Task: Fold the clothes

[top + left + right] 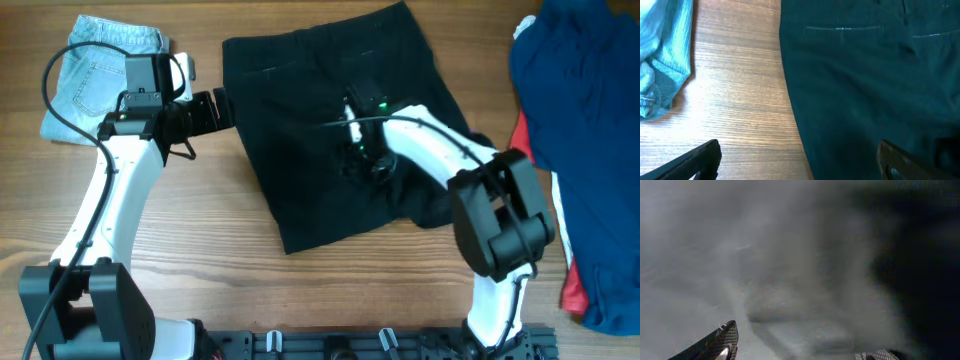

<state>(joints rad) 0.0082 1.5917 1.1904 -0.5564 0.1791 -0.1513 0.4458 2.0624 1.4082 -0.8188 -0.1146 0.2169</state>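
The black shorts (320,120) lie spread on the wooden table. In the left wrist view their left edge (855,90) runs down the frame with pocket seams near the top. My left gripper (215,108) is open at that left edge, one finger over bare wood and the other over the cloth (800,165). My right gripper (365,150) is open and low over the middle of the shorts; its view shows only dark cloth (790,280) between its spread fingers (800,352).
Folded light-blue denim shorts (100,70) lie at the back left and show in the left wrist view (665,55). A pile of blue and red clothes (585,150) fills the right edge. Bare wood (220,260) lies at the front.
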